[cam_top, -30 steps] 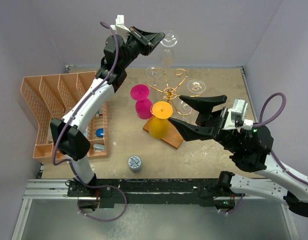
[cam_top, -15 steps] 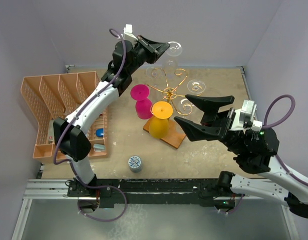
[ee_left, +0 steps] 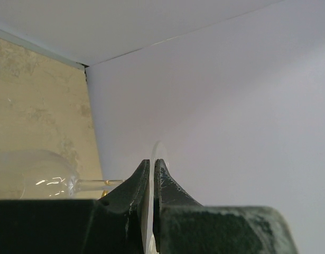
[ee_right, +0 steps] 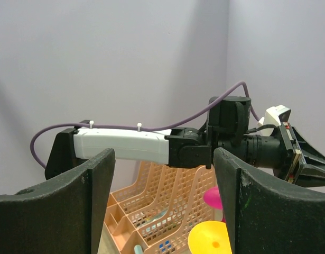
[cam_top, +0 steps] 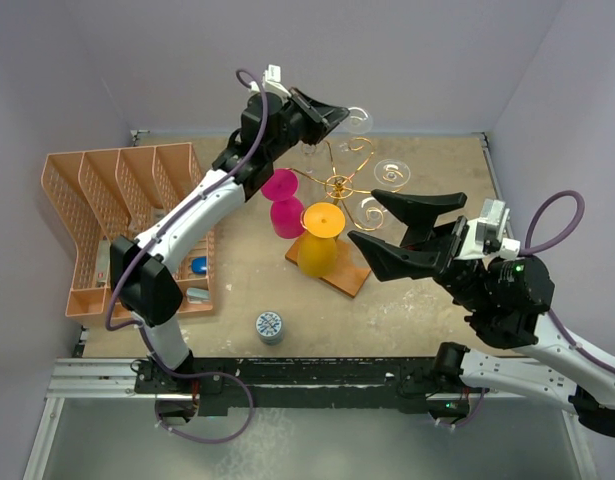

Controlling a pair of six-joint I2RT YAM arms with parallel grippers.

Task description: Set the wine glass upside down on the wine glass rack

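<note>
1. The wine glass rack [cam_top: 337, 186] stands mid-table on its wooden base.
2. The right gripper [cam_top: 361, 218] hovers beside the rack, fingers spread wide, holding nothing.
3. The left gripper [cam_top: 343, 111] is clamped on the glass's foot.
4. The clear wine glass [cam_top: 358, 119] hangs over the rack's far side, apparently tilted.

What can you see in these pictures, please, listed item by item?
wine glass rack: one, gold wire on a brown wooden base, middle of the table
wine glass: one, clear, held by its foot above the rack's far side
hanging glass: at least one, clear, on the rack's right side
pink goblet: one, pink, at the rack's left
yellow goblet: one, yellow, at the rack's near side
basket: one, orange, table's left, small items in its near compartments
round object: one, blue-grey, near edge of the table
left pincer: one, black, shut on the wine glass's foot
right pincer: one, black, open, right of the rack
</note>
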